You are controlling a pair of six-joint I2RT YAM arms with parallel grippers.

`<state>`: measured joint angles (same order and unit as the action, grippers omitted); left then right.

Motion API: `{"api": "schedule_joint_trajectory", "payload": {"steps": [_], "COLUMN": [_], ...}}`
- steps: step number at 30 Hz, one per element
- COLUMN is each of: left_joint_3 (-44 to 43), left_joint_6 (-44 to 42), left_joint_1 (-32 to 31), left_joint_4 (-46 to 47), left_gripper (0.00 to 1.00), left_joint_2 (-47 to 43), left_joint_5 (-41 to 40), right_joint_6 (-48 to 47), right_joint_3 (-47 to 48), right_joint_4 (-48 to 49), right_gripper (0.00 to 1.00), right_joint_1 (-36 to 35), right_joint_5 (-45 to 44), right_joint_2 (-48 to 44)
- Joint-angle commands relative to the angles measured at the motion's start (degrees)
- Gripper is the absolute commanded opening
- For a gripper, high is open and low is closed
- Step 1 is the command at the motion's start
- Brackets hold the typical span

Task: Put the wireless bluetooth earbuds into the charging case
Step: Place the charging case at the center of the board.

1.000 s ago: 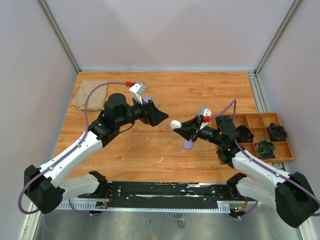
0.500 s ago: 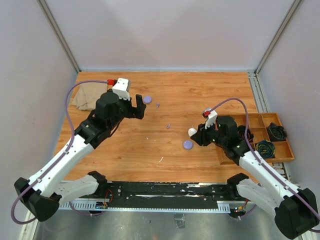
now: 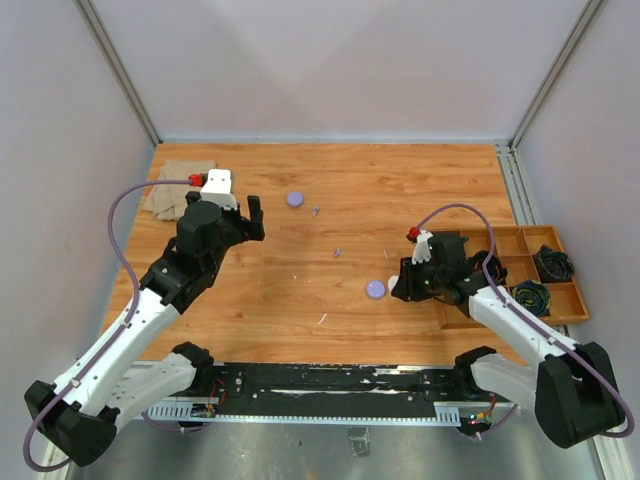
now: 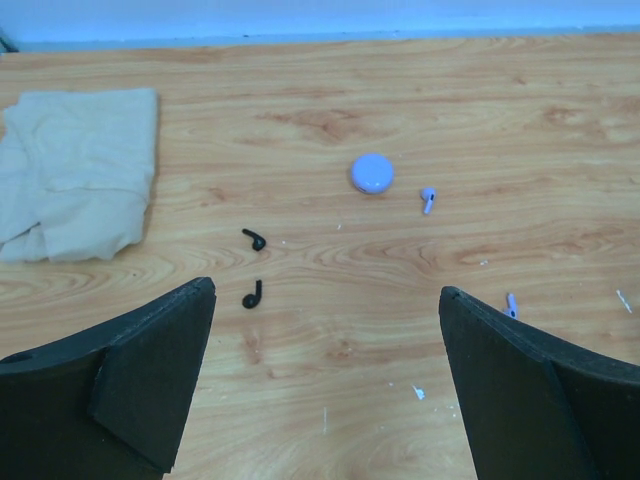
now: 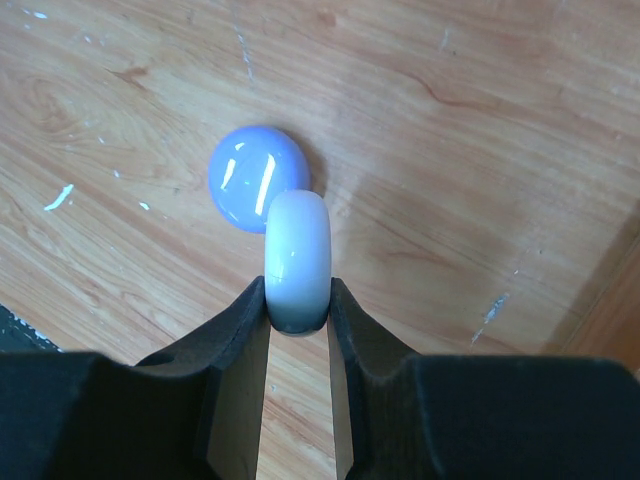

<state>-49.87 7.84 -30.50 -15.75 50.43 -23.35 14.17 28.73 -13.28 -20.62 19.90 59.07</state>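
Observation:
My right gripper (image 5: 298, 295) is shut on a white round charging case (image 5: 297, 258), held on edge just above the table. A pale purple round case (image 5: 250, 178) lies right beside it, also seen from above (image 3: 375, 289). My left gripper (image 4: 325, 300) stands wide open over bare wood with nothing between its fingers. Ahead of it lie two black earbuds (image 4: 254, 239) (image 4: 252, 294), two pale purple earbuds (image 4: 428, 199) (image 4: 511, 305) and a second purple case (image 4: 372, 172). From above, the left gripper (image 3: 255, 215) is at the left and the right gripper (image 3: 397, 286) is near the tray.
A folded beige cloth (image 3: 178, 188) lies at the back left corner. A wooden compartment tray (image 3: 505, 243) holding coiled cables stands at the right edge, close behind my right arm. Grey walls enclose the table on three sides.
My left arm has drawn back to the left, away from the middle, and its jaws have opened wider. My right arm has carried the white case rightward and lower, down beside the purple case.

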Motion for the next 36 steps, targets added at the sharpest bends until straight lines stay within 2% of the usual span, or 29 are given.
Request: {"api": "schedule_joint_trajectory", "payload": {"steps": [1,8,15,20,26,36], "left_joint_3": [0.6,1.1,1.3,1.3,1.4,0.7], "left_joint_6": [-0.7,-1.4,-1.7,-1.9,-2.1,-1.5], "left_joint_1": [1.7,2.5,2.9,3.2,3.5,4.4], "left_joint_4": [3.2,3.7,4.0,4.0,4.3,3.7], "left_gripper": [0.99,0.99,0.99,0.99,0.99,0.99], "left_joint_2": [-1.7,-2.1,-1.9,-1.8,-1.7,-0.2], "left_joint_5": [-1.1,0.9,2.1,3.4,3.9,5.0], "right_joint_6": [1.1,1.1,1.6,1.0,0.8,-0.7], "right_joint_3": [1.6,2.5,2.9,3.1,2.9,3.9], "right_joint_4": [0.0,1.3,3.4,2.4,0.7,-4.7], "right_gripper": [0.04,0.08,0.16,0.27,0.49,0.75], "right_joint_1": [1.3,1.5,1.5,1.4,1.6,1.6], "right_joint_5": [0.3,4.8,8.5,7.4,4.6,-1.9], "right_joint_2": [3.9,10.3,12.4,12.0,11.5,6.8]}}
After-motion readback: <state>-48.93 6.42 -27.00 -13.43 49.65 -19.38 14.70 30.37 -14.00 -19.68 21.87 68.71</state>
